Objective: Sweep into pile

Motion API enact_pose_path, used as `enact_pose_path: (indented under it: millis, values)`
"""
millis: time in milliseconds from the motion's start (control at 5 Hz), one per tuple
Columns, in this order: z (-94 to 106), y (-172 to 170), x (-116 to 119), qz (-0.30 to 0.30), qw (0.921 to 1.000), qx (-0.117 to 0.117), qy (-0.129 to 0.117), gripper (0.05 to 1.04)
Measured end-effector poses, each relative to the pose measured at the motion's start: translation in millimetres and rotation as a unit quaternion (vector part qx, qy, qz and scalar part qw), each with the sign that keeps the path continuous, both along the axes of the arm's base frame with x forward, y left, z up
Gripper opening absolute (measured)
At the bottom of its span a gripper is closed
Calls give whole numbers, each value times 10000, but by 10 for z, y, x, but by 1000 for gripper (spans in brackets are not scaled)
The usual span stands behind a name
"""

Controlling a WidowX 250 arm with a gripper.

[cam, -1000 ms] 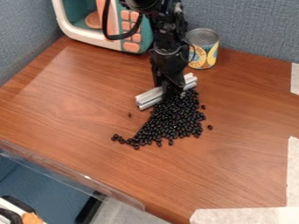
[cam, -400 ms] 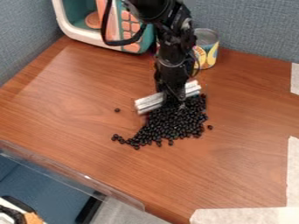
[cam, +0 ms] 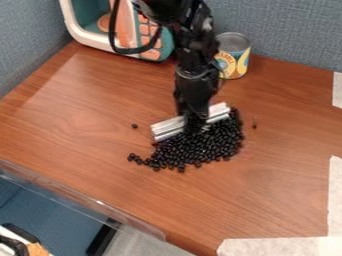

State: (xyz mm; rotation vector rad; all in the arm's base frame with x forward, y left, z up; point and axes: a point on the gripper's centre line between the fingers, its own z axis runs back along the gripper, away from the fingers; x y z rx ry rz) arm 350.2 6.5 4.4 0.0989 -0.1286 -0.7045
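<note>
Across a wood-grain tabletop backed by blue-grey fabric partitions, with a teal-and-white toy microwave at the upper left and a labelled tin can behind and to the right of the gripper. Closed around the middle of a grooved silver metal bar, jaws just at the rear edge of the pile of black beans, with most beans on the camera side, massed against the bar and trailing off toward the lower left. Left of the bar, well apart from the jaws, just one stray bean; to the right of the pile, a blurred dark speck, too small to identify.
</note>
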Motion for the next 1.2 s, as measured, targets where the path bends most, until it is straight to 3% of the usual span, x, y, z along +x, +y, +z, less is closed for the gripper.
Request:
enact_pose_path:
  millis: [400,800,1200]
  values:
    - [326,487,266,559,9976,-319,-241,366]
    - [237,1025,31,1364,9903,-242,-74,366]
    - [14,1473,-359,2051,9779,-351,187,366]
